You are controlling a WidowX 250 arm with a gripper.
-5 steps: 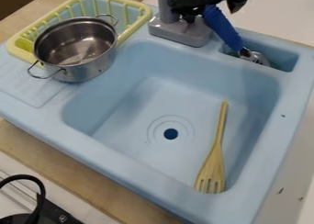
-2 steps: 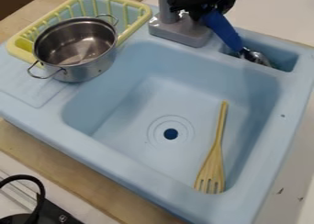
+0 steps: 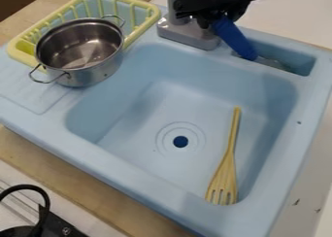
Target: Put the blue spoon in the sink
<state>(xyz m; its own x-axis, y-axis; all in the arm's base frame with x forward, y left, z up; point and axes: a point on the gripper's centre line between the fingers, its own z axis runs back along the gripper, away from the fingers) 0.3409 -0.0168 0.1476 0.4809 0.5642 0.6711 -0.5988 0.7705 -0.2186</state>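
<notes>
Because its upper end meets my end effector, blue spoon: slanted, handle up, metal end low in the small compartment.
End effector: above the back rim, beside the grey faucet base; closed on the handle or not, can't tell.
Handle angle: suits lifting from the top, bowl end trailing; may swing if the hold is only at the end.
Sink basin: likely goal, spoon not in it.
Wooden fork: lies along the basin's right side, tines near the front; left part looks the easier drop spot.
Metal pot: by the yellow rack, off the likely path.
Next: secure handle, raise over compartment wall, lower into basin. Risk: bowl end catching that wall.
</notes>
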